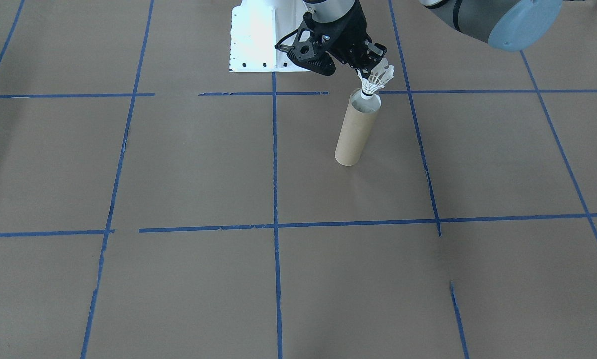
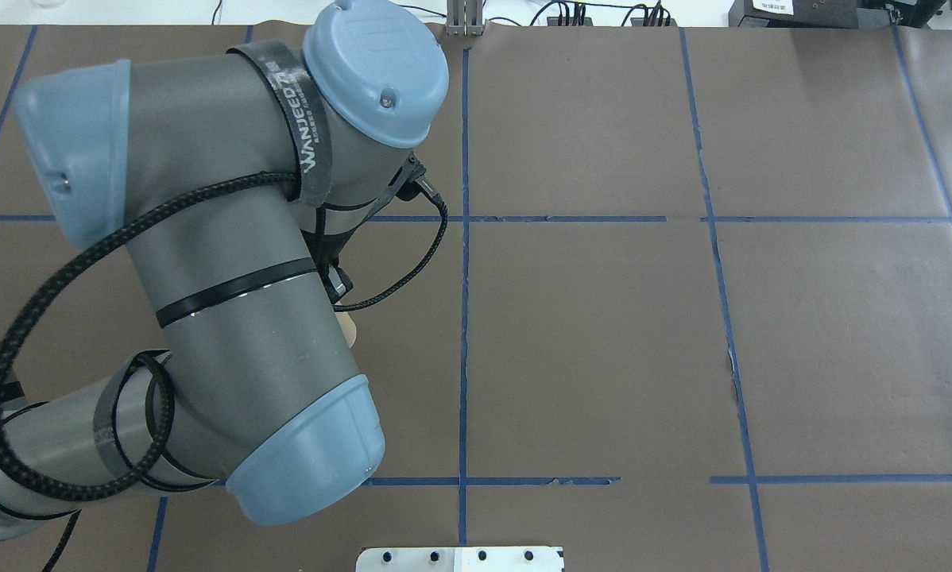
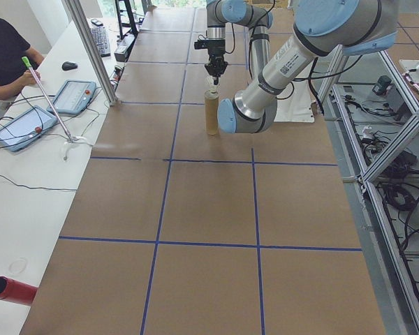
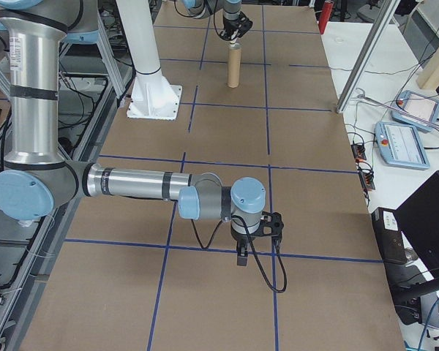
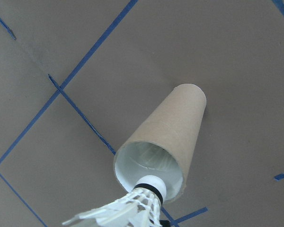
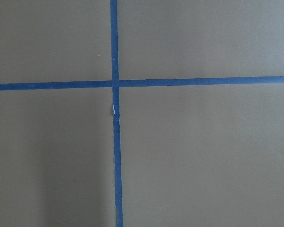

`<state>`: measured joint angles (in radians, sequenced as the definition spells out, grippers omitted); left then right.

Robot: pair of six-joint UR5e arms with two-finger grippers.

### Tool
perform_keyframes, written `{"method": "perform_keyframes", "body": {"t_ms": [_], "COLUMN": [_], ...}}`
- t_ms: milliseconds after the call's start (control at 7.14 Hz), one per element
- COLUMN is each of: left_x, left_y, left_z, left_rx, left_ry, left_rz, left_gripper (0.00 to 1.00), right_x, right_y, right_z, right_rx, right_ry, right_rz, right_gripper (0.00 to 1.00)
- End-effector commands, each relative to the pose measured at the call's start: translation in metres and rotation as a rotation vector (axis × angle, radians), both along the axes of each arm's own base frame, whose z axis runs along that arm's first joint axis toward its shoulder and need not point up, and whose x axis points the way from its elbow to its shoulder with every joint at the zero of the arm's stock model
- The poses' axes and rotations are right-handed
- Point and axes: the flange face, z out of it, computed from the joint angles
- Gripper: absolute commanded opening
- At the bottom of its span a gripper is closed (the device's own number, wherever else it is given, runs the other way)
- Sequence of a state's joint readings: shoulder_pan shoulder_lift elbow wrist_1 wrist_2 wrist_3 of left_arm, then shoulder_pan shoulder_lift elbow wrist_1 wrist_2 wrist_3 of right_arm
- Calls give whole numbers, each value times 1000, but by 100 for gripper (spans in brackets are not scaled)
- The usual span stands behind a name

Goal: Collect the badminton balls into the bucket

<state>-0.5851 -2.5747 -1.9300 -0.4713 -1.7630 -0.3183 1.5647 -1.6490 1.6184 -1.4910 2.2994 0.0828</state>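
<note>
Matt brown cardboard bucket (image 1: 357,130), glossy whitish inside; feathered white shuttlecock (image 1: 376,80); matt brown paper table (image 1: 189,164).

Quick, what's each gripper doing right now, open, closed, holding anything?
Left gripper: closed on the shuttlecock, cork tip at the mouth of the cardboard tube.
Right gripper: holding nothing, cannot tell if open or closed.

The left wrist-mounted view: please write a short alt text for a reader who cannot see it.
A white shuttlecock, cork tip forward, hangs at the open mouth of an upright brown cardboard tube with a pale inside. The tube stands on a brown table marked with blue tape lines.
</note>
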Motion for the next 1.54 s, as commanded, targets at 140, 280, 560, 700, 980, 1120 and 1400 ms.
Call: {"method": "perform_keyframes", "body": {"t_ms": [140,280,560,700,980,1120,1400], "left_x": [-1,0,-2,-20,-93,-114,-172], "left_y": [-3,-4,-3,-8,-66,-87,-147], "left_z": [1,4,4,1,-6,19,105], "left_rx": [-2,-6,-3,14,104,96,196], "left_ry": [-2,-5,4,25,98,146,214], "left_rz": [-4,-6,-7,-28,-83,-72,-120], "left_gripper": [19,99,100,100,100,100,100], "right_x": [0,0,0,0,0,0,0], "right_y": [0,0,0,0,0,0,0], "right_z": [0,0,0,0,0,0,0], "right_rx": [0,0,0,0,0,-2,0], "right_ry": [0,0,0,0,0,0,0], "right_rz": [0,0,0,0,0,0,0], "right_gripper": [100,100,100,100,100,100,100]}}
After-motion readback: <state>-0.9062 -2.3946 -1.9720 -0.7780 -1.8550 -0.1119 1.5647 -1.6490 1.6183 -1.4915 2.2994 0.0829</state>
